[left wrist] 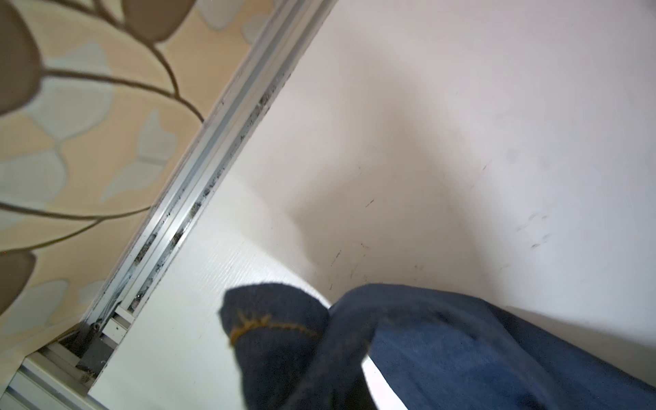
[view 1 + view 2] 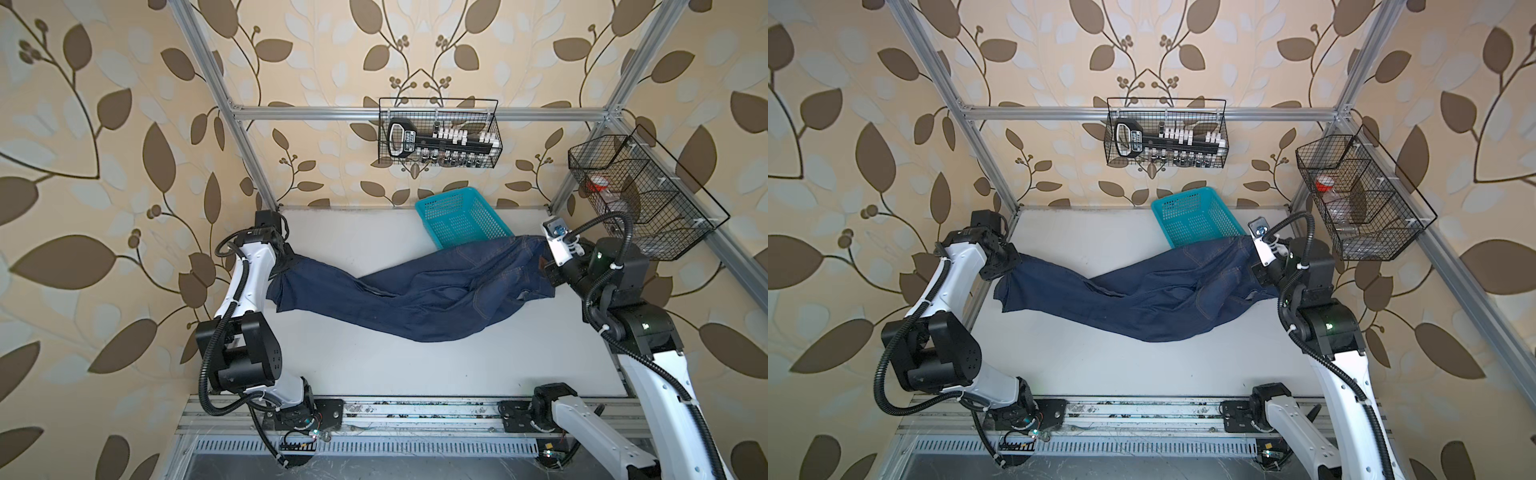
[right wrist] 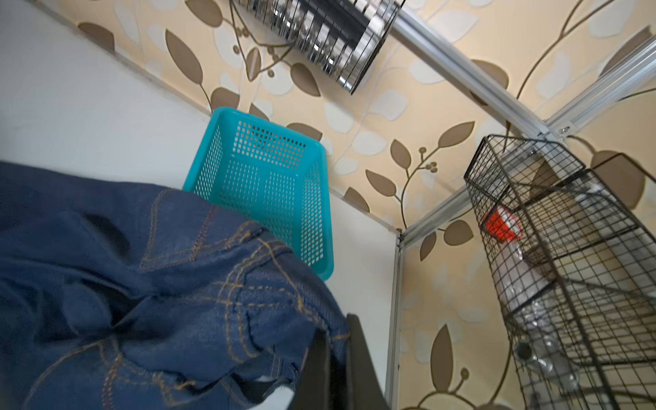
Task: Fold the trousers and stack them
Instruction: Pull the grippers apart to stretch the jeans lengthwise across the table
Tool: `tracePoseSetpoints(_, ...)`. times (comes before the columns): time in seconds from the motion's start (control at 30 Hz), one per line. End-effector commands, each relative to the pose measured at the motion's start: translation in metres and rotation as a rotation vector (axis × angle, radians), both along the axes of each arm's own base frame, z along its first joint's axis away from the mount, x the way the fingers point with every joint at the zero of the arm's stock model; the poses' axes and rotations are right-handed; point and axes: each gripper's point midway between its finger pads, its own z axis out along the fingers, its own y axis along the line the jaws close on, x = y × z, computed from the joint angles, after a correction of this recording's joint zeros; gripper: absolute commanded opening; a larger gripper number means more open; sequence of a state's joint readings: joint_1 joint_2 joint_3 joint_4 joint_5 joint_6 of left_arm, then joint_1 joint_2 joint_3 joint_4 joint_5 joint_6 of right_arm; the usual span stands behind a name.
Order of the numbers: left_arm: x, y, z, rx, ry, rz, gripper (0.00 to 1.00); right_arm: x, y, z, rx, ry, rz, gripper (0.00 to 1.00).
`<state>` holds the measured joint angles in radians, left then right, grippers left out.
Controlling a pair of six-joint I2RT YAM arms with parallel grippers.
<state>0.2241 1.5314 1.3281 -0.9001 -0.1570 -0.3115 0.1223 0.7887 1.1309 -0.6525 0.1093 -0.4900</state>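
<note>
Left claw (image 2: 286,266): pinched tight on a leg hem of the trousers (image 2: 415,301), held at the left edge of the table (image 2: 374,365). Right claw (image 2: 549,272): closed on the waistband end, at the right edge toward the back right corner. I hold the trousers strung across the table from left edge to right, twisted, the middle sagging toward the front; I cannot tell whether it touches the table. In both top views the waist end covers the near rim of the turquoise basket (image 2: 446,199) at the back edge.
</note>
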Motion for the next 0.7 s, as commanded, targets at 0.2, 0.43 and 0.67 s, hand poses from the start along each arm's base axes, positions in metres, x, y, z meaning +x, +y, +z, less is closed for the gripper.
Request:
tracePoseSetpoints(0.2,-0.051,-0.007,-0.044,-0.010,0.119,0.022,0.06,-0.065,0.020,-0.155,-0.187,0.465,0.218,0.02)
tracePoseSetpoints(0.43,-0.069,-0.006,-0.047,0.001,0.108,0.051,0.26,-0.072,-0.001,-0.174,-0.288,0.523,0.140,0.05)
tracePoseSetpoints(0.67,-0.066,-0.038,-0.036,-0.179,0.072,0.010,0.41,-0.112,0.007,-0.215,-0.375,0.766,0.304,0.17)
